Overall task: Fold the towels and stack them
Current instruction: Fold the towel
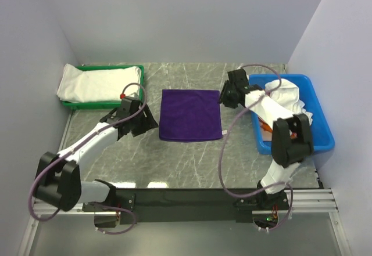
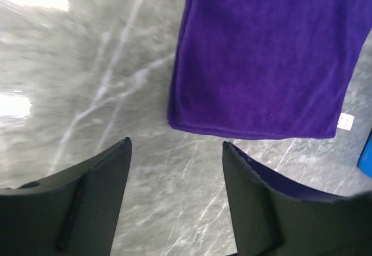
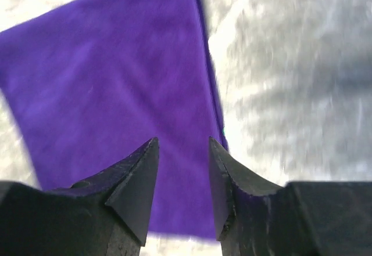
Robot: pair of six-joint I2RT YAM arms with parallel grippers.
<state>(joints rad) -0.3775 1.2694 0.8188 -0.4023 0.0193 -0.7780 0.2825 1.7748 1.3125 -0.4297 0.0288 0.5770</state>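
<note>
Left gripper [image 2: 176,145] hangs with jaws spread and empty, just off the near left corner of the purple towel [image 1: 190,115], which lies flat in the middle of the desk [image 1: 192,163]. At the desk's far left corner a folded white towel [image 1: 93,85] sits in the green tray [image 1: 110,67]. Right gripper [image 3: 183,141], jaws parted on nothing, hovers over the purple towel's far right corner. The blue bin [image 1: 325,137] stands at the right edge. The fold should go best if both claws pinch corners low and travel level.
</note>
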